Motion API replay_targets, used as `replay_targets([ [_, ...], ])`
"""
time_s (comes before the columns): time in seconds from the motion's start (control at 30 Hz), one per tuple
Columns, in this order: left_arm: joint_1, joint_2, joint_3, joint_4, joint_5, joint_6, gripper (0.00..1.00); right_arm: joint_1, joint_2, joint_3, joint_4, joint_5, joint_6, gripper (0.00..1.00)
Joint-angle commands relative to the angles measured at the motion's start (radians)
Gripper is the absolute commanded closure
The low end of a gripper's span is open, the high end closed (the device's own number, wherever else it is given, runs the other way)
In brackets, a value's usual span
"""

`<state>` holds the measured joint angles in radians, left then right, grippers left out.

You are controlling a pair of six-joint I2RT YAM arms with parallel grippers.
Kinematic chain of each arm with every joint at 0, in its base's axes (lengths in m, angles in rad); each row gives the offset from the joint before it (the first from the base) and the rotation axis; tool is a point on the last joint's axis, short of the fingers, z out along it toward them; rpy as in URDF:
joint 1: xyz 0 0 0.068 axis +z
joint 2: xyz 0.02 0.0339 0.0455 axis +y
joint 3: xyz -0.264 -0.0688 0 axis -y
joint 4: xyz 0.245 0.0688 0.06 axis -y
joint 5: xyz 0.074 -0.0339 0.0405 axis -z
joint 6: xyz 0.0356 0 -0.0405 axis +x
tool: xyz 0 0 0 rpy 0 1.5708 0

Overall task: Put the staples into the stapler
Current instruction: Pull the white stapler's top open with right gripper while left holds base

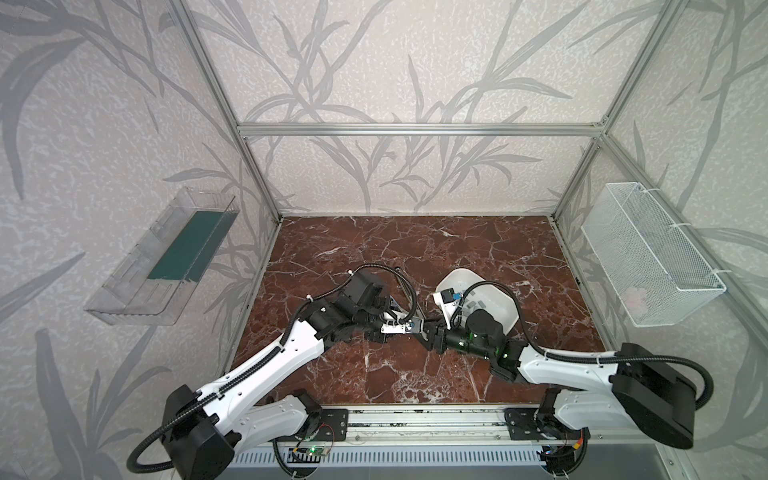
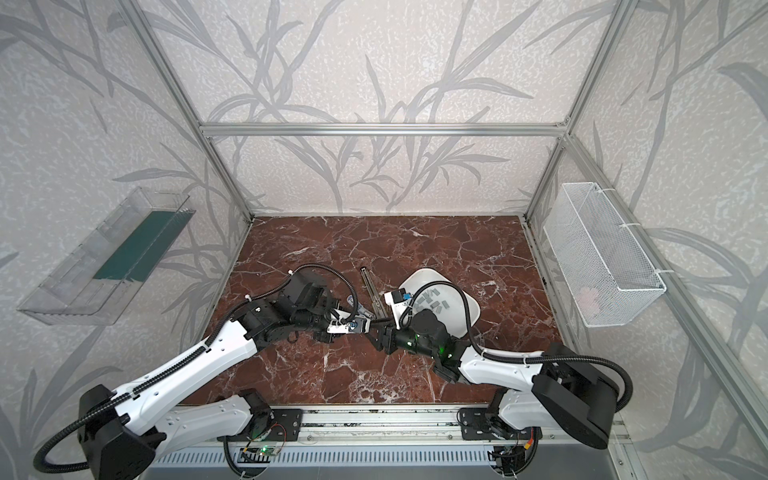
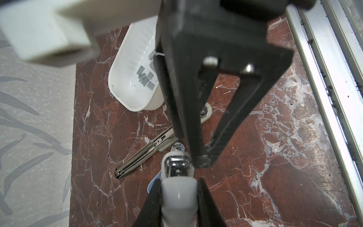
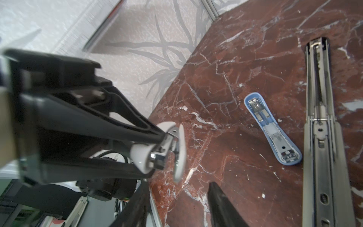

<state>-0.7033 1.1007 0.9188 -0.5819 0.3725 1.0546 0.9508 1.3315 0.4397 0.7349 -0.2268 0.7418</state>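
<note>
Two grippers meet tip to tip over the middle of the marble table (image 1: 457, 241) in both top views.

Left gripper (image 1: 409, 327): jaws clamped tight on the sides of a small white stapler (image 3: 178, 188). The stapler's chrome end points at the right gripper (image 1: 427, 328), whose tips sit just beside it.

Right gripper: the top views do not settle its opening. The right wrist view shows its fingers (image 4: 222, 202) parted, with bare table between them and nothing gripped.

Staples (image 3: 146, 78): a loose heap of grey strips on the floor of a white tray (image 3: 117, 84), seen plainly in the left wrist view. In a top view the right wrist and its cable cover part of the heap. The right wrist view does not take in the tray.

Right wrist view alone shows a blue stapler (image 4: 273, 129) in full, lying opened flat on the table just beside a long metal stapler (image 4: 320, 137) that is also opened, channel up. The left wrist view catches only a sliver of the blue one.

Pose: both arms reach low from the front rail (image 1: 415, 419), forearms angled inward, wrists facing each other. The tray lies just behind the right wrist.
</note>
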Motion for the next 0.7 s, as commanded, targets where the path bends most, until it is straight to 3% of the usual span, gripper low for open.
replay_targets([
  [0.0, -0.003, -0.024, -0.003, 0.002, 0.038, 0.018, 1.00, 0.005, 0.043, 0.049, 0.052, -0.020, 0.010, 0.55],
  [0.2, -0.003, -0.035, -0.009, 0.002, 0.068, 0.028, 1.00, 0.004, 0.055, 0.054, 0.049, 0.019, 0.012, 0.61],
  [0.67, -0.003, -0.024, -0.011, -0.002, 0.051, 0.038, 1.00, -0.013, 0.008, 0.017, 0.058, 0.067, 0.039, 0.64],
])
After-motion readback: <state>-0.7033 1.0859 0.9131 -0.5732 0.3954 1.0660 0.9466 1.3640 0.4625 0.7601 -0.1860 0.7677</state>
